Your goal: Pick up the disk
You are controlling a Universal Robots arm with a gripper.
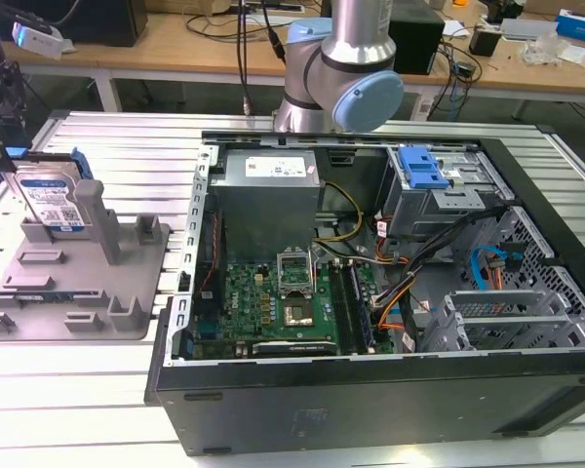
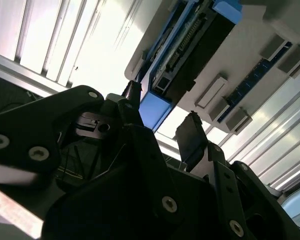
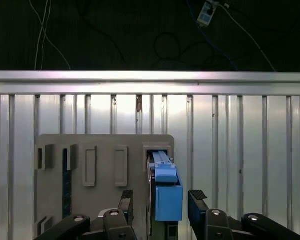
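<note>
The disk (image 1: 57, 198), silver with a white-and-blue label and blue side rails, stands on edge in the grey fixture (image 1: 88, 283) at the exterior view's left. My gripper (image 1: 0, 146) hangs just above and beside it at the picture's left edge. In both wrist views the disk (image 3: 165, 192) (image 2: 190, 45) shows edge-on with a blue rail toward the camera. The gripper (image 3: 161, 200) (image 2: 162, 112) is open. Its black fingertips (image 3: 197, 197) stand one on each side of the rail, with a gap to each. Nothing is held.
An open computer case (image 1: 175, 322) with mainboard, cables and a blue-latched drive cage (image 1: 424, 171) lies to the fixture's right. Both rest on a slatted aluminium table (image 1: 88, 400). The arm's base (image 1: 336, 68) stands behind the case. Upright posts (image 1: 93, 210) flank the disk.
</note>
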